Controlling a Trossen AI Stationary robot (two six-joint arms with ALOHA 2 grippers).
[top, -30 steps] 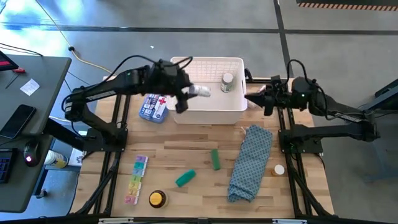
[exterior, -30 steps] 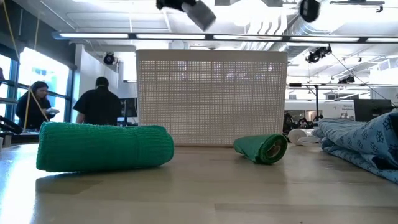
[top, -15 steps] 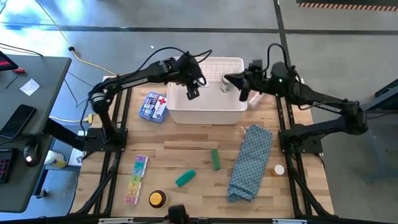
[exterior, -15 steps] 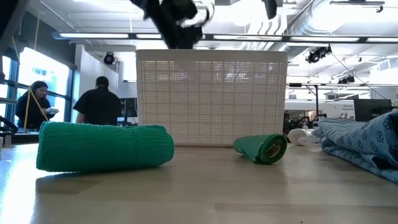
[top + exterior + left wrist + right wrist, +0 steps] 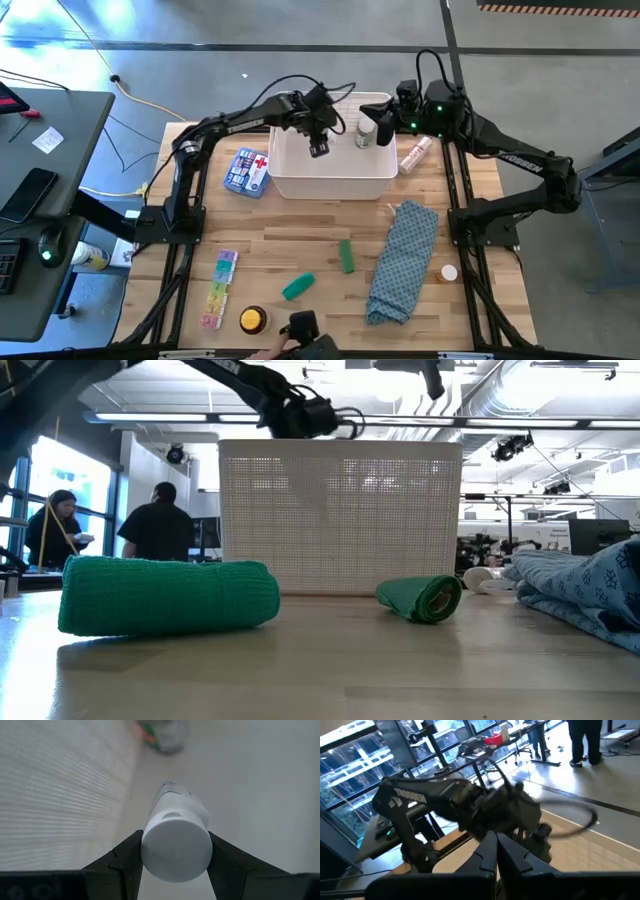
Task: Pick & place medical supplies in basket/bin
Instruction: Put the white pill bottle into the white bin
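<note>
The tabletop (image 5: 300, 250) of pale wood slats carries everything. Toward 12 o'clock on it stands the white basket (image 5: 330, 180), with a white-capped bottle (image 5: 365, 133) inside at its 2 o'clock corner. A blue patterned cloth (image 5: 402, 262) lies at about 4 o'clock of the basket.

The left arm reaches over the basket from 9 o'clock, and the left pincer (image 5: 318, 146) hangs above the basket's inside, grasping a white tube (image 5: 176, 836) by its two sides; in the left wrist view the tube's round end faces the camera, with the basket's floor beyond it. The right arm comes from 3 o'clock, and the right pincer (image 5: 372, 117) sits clenched, holding nothing, over the basket's 1 o'clock rim.

The red-cross pack (image 5: 247, 172) lies just beside the basket at 9 o'clock. The pill strip (image 5: 218, 288) lies at 7 o'clock on the tabletop, with the yellow tin (image 5: 252, 320) near it at 6 o'clock. Two green tubes (image 5: 298, 286) (image 5: 346, 255) rest around 6 o'clock of the basket, apart from each other. A pinkish tube (image 5: 415, 154) lies just outside the basket at 3 o'clock. A small white-capped bottle (image 5: 449, 272) lies beside the cloth at 3 o'clock.
</note>
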